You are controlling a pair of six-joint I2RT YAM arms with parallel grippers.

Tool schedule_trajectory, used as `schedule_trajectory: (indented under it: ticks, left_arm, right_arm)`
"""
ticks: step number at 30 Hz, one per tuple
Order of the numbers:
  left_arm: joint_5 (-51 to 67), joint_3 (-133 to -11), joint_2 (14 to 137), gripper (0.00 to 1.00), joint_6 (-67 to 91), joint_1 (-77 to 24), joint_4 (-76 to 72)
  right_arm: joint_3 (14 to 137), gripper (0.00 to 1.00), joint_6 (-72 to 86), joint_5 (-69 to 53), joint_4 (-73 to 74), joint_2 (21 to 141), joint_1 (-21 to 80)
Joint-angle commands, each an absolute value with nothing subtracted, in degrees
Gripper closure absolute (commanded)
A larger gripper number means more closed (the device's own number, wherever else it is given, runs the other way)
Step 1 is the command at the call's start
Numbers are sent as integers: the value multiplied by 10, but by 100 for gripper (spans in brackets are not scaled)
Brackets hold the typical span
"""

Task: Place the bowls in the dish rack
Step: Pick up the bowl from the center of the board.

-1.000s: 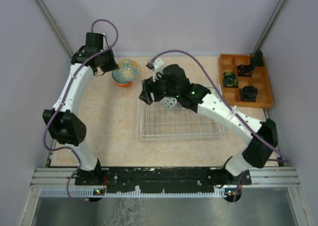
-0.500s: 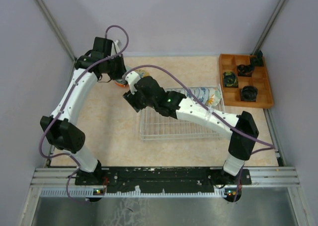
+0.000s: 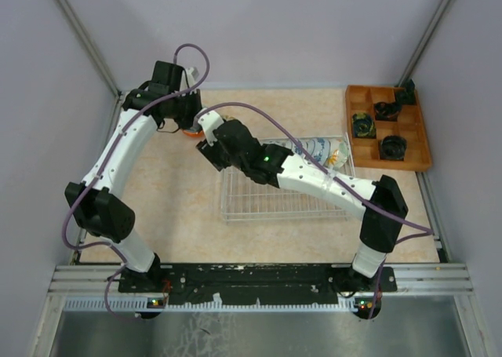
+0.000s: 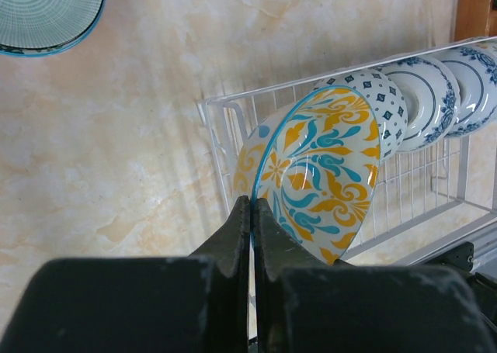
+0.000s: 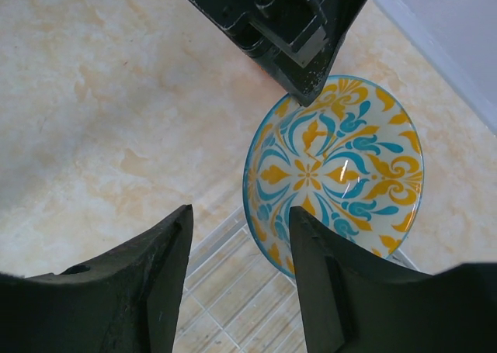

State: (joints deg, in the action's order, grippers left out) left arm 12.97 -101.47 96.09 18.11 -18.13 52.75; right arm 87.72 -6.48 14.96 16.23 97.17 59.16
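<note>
My left gripper (image 4: 252,213) is shut on the rim of a bowl (image 4: 318,174) with a yellow and blue pattern inside and outside. It holds the bowl tilted on edge by the far left end of the dish rack (image 4: 217,128). In the top view the right gripper hides most of that bowl (image 3: 190,132). My right gripper (image 5: 242,213) is open and empty, just in front of the same bowl (image 5: 338,174), above the rack's grid (image 5: 233,291). Three blue-and-white bowls (image 4: 423,97) stand on edge in a row in the rack (image 3: 282,200).
A teal ringed bowl (image 4: 46,12) lies on the table left of the rack. An orange wooden compartment tray (image 3: 388,157) with black items stands at the back right. The two arms cross close together over the rack's far left corner.
My right arm has moved a little left at the rack's far left corner. My left gripper has carried the yellow-blue bowl to the right.
</note>
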Motion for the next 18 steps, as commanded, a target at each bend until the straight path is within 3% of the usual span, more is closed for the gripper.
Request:
schedule_trajectory:
  ticks: [1, 6, 17, 18]
  left_arm:
    - [156, -1029, 933, 100, 177, -189, 520]
    - [165, -1037, 933, 100, 172, -192, 532]
    - [181, -1044, 931, 100, 172, -192, 534]
    - [181, -1044, 932, 100, 172, -191, 533]
  right_arm:
    - [881, 48, -76, 169, 139, 969, 596]
    - [887, 57, -71, 171, 141, 978, 596]
    - [901, 59, -67, 168, 162, 999, 596]
    - [901, 67, -66, 166, 163, 999, 596]
